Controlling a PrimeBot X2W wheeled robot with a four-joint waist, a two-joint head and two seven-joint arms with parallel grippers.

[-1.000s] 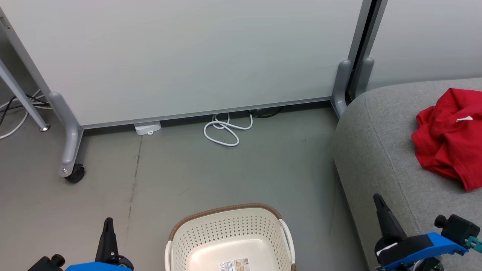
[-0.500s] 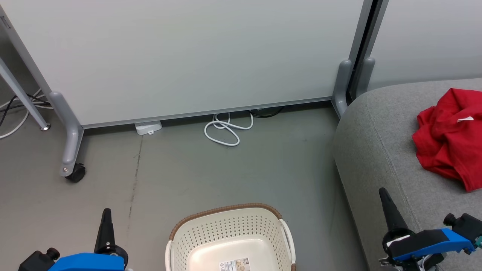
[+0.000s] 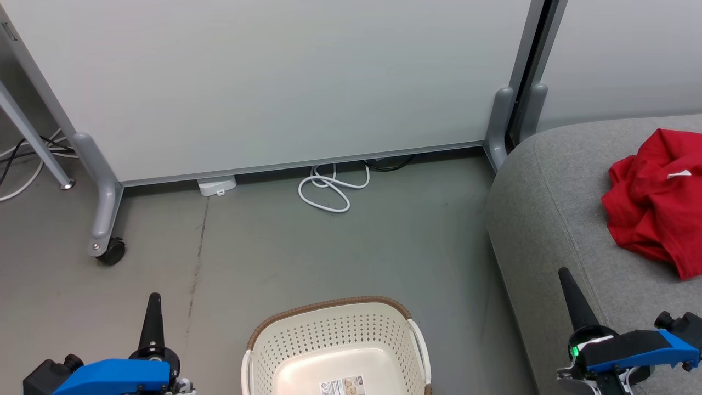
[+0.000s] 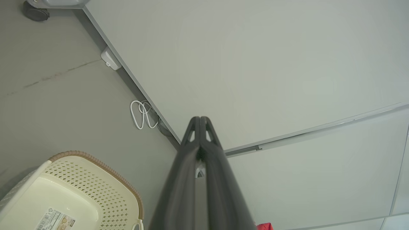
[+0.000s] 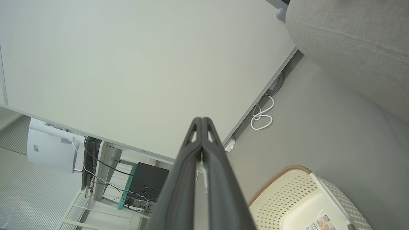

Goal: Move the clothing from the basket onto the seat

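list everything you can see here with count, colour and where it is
clothing: one heap, red with a white label, on the seat
seat: one, grey, right side
basket: one, cream with brown rim, on the floor, bottom centre; visible part holds no clothing
panels: two, pale, upright at the back
cable: one coil, white, on the floor by the panel's foot
box: one, white, left of the cable
left gripper: one, dark and blue, lower left, jaws shut
right gripper: one, dark and blue, lower right, jaws shut

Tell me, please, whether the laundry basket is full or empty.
Empty, as far as it shows: the basket has a bare cream floor with only a label on it.
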